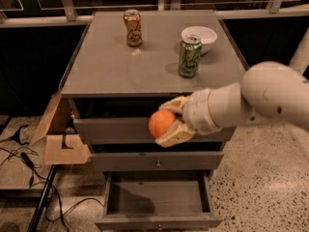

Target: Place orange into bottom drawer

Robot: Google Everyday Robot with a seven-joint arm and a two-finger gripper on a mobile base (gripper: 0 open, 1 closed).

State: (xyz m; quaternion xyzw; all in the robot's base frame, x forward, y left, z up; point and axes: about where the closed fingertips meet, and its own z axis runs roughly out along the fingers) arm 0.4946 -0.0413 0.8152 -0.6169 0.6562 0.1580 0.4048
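My gripper (166, 121) is shut on the orange (161, 123), a round bright orange fruit. It holds the orange in the air in front of the top drawer of the grey cabinet (111, 66). The white arm reaches in from the right. The bottom drawer (157, 197) is pulled open below the orange, and its tray holds nothing I can see.
On the cabinet top stand an orange-brown patterned can (132, 27), a green can (189, 55) and a white bowl (203, 34). A cardboard box (61, 139) sits at the cabinet's left side. Black cables (29, 164) lie on the floor at the left.
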